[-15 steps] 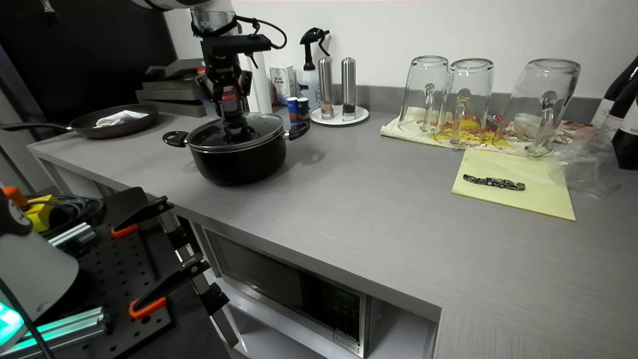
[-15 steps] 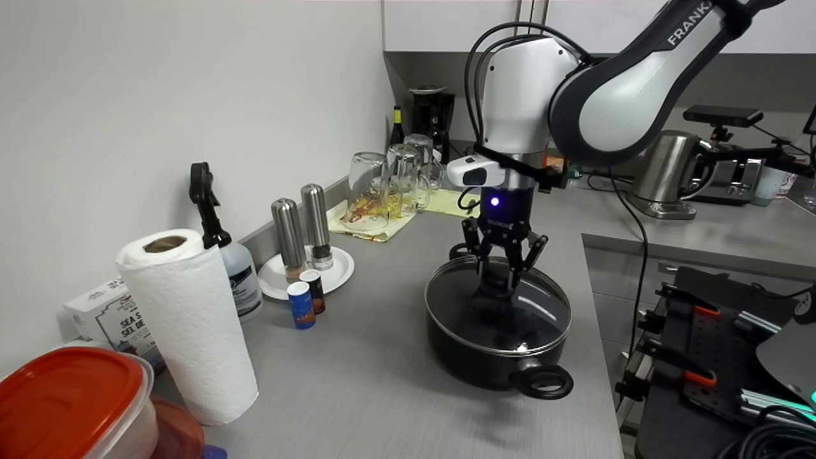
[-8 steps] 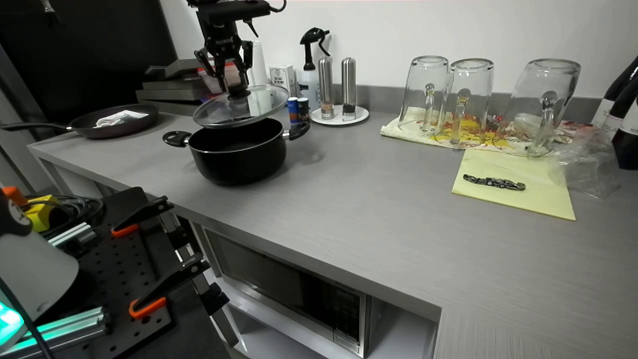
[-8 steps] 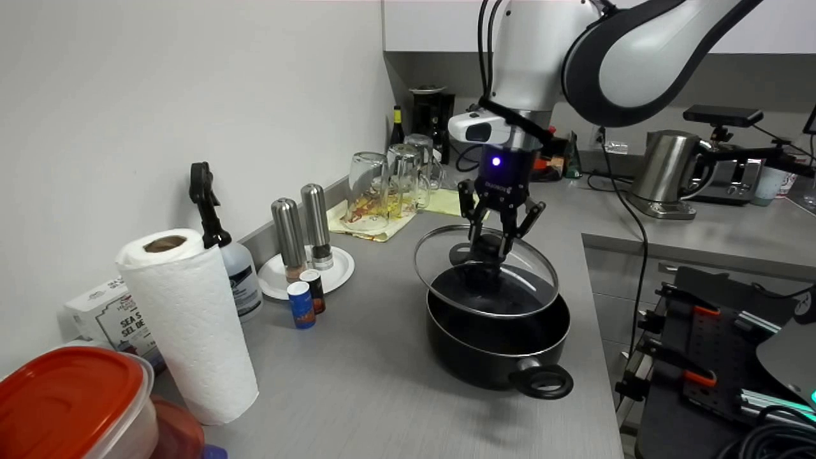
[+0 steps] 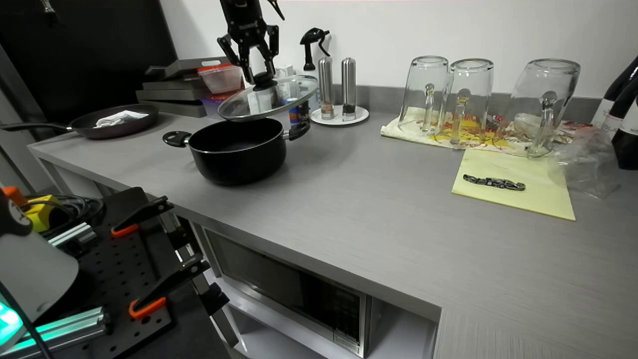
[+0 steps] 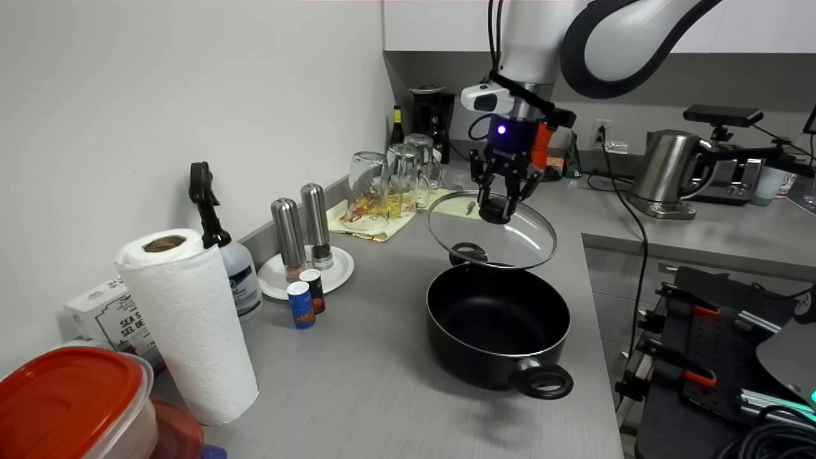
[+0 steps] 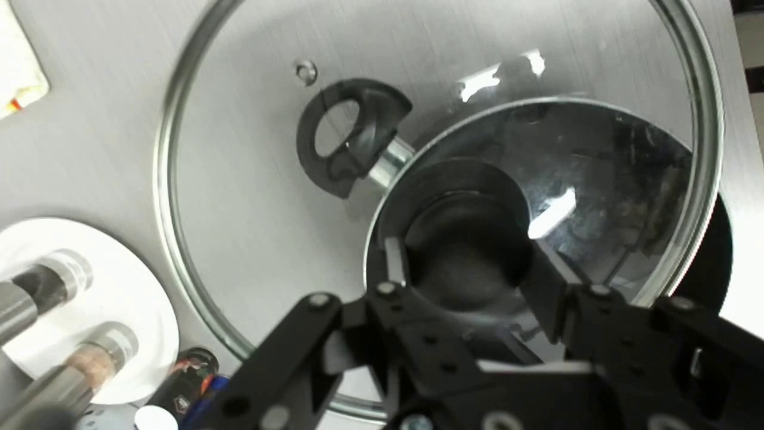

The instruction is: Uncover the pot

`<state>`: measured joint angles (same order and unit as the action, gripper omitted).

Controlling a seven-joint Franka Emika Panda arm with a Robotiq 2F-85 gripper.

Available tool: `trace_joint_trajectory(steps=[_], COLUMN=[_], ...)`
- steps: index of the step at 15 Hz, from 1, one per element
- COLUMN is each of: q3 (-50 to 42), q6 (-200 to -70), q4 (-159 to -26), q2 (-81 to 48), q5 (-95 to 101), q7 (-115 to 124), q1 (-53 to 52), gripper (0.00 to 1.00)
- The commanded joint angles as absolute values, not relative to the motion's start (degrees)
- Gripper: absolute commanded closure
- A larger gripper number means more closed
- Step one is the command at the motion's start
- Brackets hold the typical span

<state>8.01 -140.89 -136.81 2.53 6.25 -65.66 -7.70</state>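
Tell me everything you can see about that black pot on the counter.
The pot is round, wide and black, with a thin silvery edge and two dark looped handles on metal-looking necks. It stands upright and uncovered on the gray counter, which is all that seems to touch it. Its inside looks dark, with no contents visible.

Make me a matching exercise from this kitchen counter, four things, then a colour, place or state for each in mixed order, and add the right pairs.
Things:
1. paper towel roll
2. glass lid
3. silver grinders
4. pot

Descriptions:
A. on a round plate
B. black, its inside showing
C. white
D. held by the gripper

Right pairs: 1-C, 2-D, 3-A, 4-B
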Motion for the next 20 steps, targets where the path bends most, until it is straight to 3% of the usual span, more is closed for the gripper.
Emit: trace_joint_trajectory(steps=[1,20], q3=[5.4,-3.3], q6=[-138.0,-129.9], q4=[-134.3,-118.9], q2=[3.4,-10.8], q5=[7.6,2.7], q7=[-65.0,-32.3], q1=[-5.6,5.1], gripper=[0.75,0.75])
